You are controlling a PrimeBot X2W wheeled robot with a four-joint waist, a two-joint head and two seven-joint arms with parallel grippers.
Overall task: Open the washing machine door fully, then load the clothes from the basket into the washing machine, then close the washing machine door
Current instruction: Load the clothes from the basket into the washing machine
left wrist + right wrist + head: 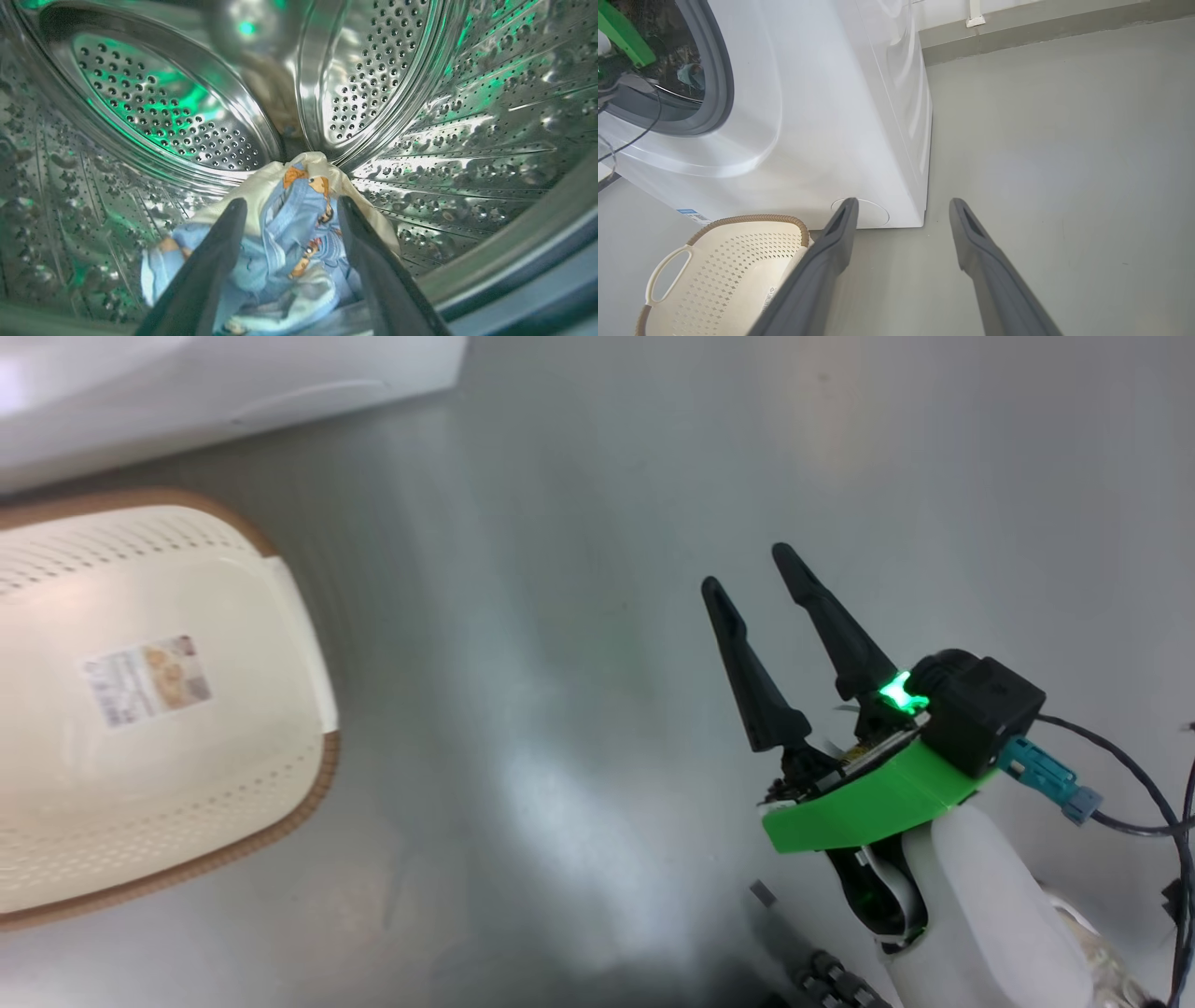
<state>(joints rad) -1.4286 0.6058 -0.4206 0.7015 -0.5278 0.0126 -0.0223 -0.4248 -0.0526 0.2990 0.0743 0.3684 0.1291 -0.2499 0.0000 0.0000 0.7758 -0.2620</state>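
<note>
My left gripper is inside the washing machine's steel drum, open, its fingers spread on either side of the light-blue printed clothes heaped on the drum floor. The cream basket stands on the floor before the white washing machine, with nothing in it but its label. My right gripper hangs open above bare floor, to the right of the basket. The machine's door is out of view. The grey seal rings the open mouth.
Grey floor stretches to the right of the machine as far as a wall skirting. The round service flap sits low on the machine's front. A green part of my left arm reaches into the mouth, cables trailing below it.
</note>
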